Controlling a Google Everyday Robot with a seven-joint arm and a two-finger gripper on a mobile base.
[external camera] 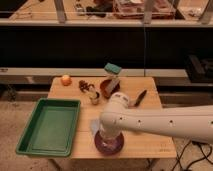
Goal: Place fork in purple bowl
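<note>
Fork: not visible at this moment; it may be hidden under the robot's white arm (pixel 165 122). The gripper (pixel 107 136) hangs directly above the purple bowl (pixel 109 143), its fingers hidden, so their state cannot be told. Left of it lies a green tray (pixel 50 126); behind it, a reddish-brown bowl (pixel 108 88) and a black-handled utensil (pixel 139 96). Likely best practice: lower gently, stay centred over the bowl, release only inside the rim.

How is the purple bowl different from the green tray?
The purple bowl is round; the green tray is rectangular. The bowl is much smaller than the tray. The robot arm hangs over the bowl, hiding its end effector; nothing covers the tray. Both rest on the wooden table.
</note>
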